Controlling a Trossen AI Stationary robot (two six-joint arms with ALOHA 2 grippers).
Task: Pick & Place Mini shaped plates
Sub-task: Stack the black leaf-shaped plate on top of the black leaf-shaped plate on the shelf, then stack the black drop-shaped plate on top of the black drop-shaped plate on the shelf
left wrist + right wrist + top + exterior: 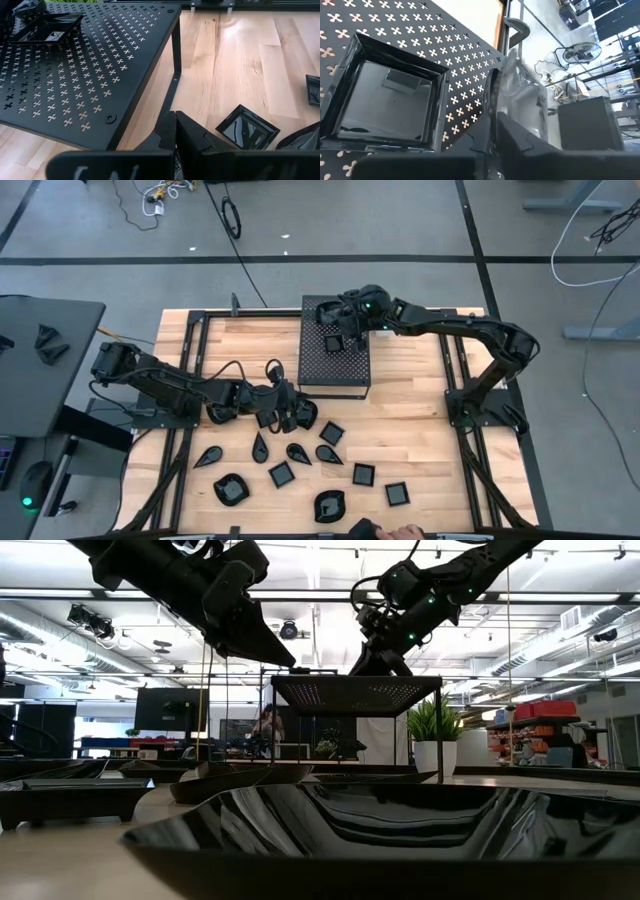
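item 1: wooden table, light planks, framed by dark rails, carrying everything below.

item 2: left arm, dark, reaching in from the table's left edge toward the middle. left gripper sits just in front of the perforated box, fingers drawn together on nothing; in the low view the gripper hangs tilted above the table.

item 3: right arm, dark, reaching from the right side over the box's far edge. right gripper hovers low over the box top. its fingers stand narrow; whether they touch anything cannot be told.

item 4: perforated box, large, black, cross-shaped holes over its top, standing at the table's far middle.

item 5: square plate, glossy black, lying flat on the box top just beside the right gripper; the right wrist view shows it resting on the holes.

item 6: mini shaped plates on the near half of the table, well apart from one another: 4 square ones; 4 teardrop ones; 2 rounded ones.

item 7: potted plant, green, seen beyond the table in the low view.
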